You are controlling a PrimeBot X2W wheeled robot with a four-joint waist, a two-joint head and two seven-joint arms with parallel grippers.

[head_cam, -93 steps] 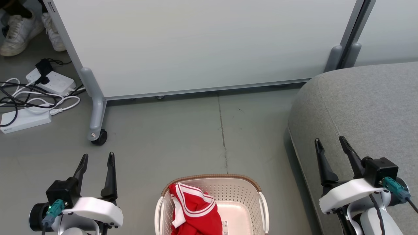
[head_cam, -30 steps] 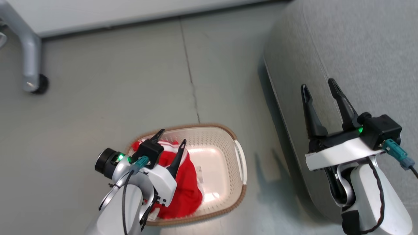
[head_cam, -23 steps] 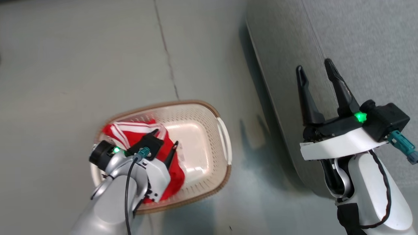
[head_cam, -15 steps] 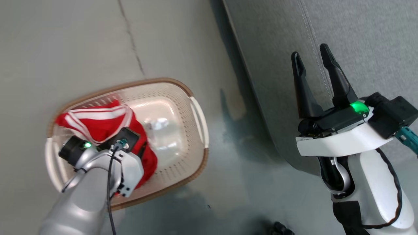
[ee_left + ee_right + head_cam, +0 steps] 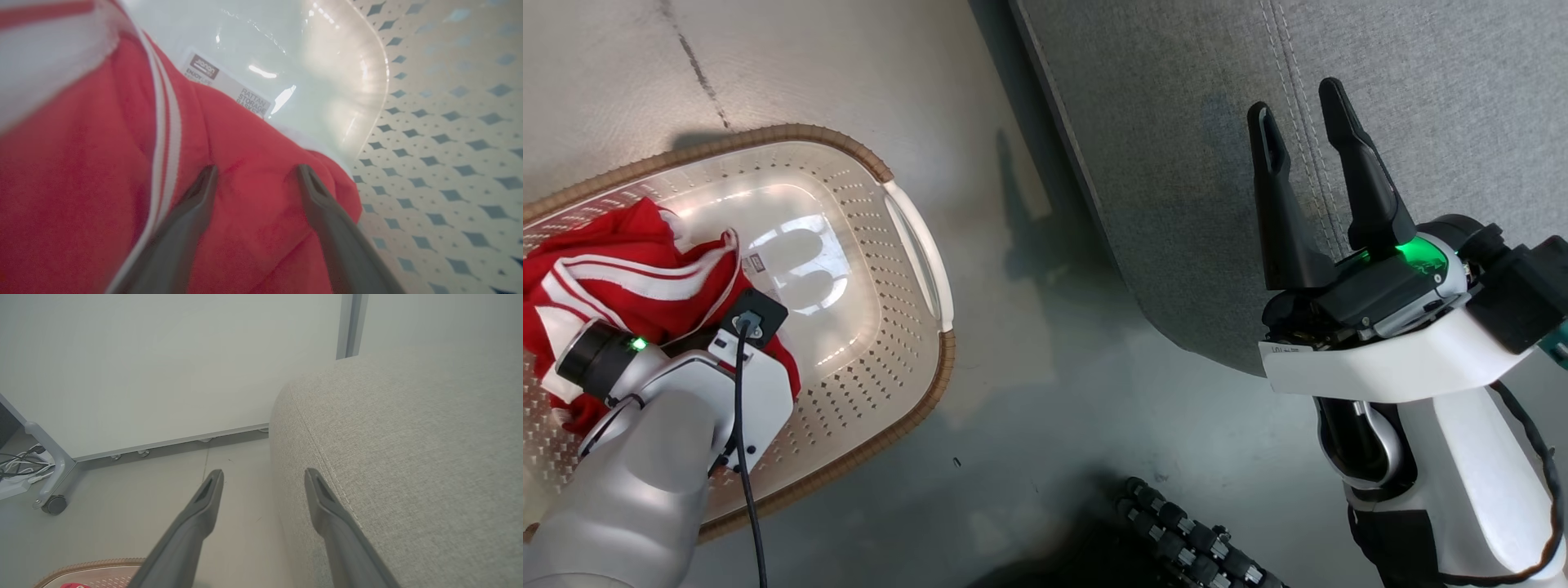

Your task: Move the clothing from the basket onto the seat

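Note:
The cream basket [image 5: 915, 245] stands on the floor, left of the grey seat [image 5: 1176, 163]. Red clothing [image 5: 605, 269] with white stripes lies bunched in the basket's left part. My left arm [image 5: 686, 384] reaches down into the basket, and its wrist hides the fingers in the head view. In the left wrist view my left gripper [image 5: 257, 171] is open, both fingertips resting on the red clothing [image 5: 81, 183], with a fold of fabric between them. My right gripper [image 5: 1294, 98] hangs open and empty over the seat's edge [image 5: 408, 457].
A paper label [image 5: 229, 85] lies on the basket's bare floor, beside the red clothing. A pale wheeled partition panel [image 5: 163, 367] stands behind, with its castor [image 5: 53, 504] and cables [image 5: 20, 465] at the left. A black ribbed hose [image 5: 1192, 539] lies near my base.
The head camera has tilted down and swung, shifting the whole picture. My left gripper has sunk deeper into the basket onto the clothing. The right gripper stays open by the seat.

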